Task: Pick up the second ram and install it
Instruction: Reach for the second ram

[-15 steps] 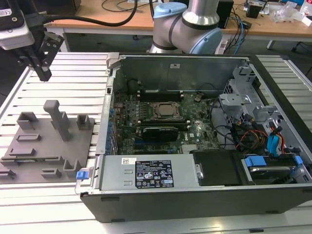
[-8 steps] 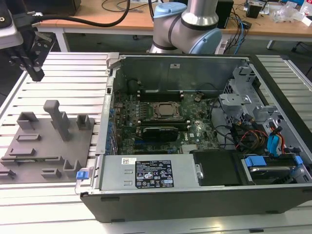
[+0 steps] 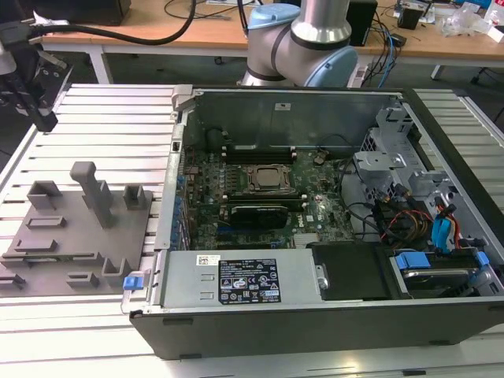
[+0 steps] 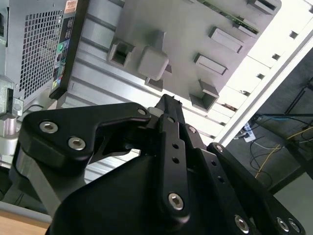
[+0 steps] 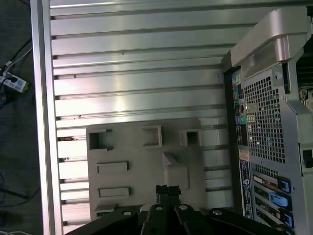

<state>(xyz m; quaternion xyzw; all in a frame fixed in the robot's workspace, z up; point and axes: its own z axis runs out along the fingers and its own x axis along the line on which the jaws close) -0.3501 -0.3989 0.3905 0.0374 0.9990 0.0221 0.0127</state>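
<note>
Second wrist view catches what I take for the second ram [image 4: 230, 15], a thin green circuit-board stick. It lies across the middle of the grey plastic fixture plate [image 4: 186, 29]. The black gripper [image 4: 168, 101] hangs on the far side of the plate's upright post [image 4: 152, 62], well apart from the stick, with its fingers together and empty.

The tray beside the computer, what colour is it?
The tray is grey, clearest in the exterior view.
</note>
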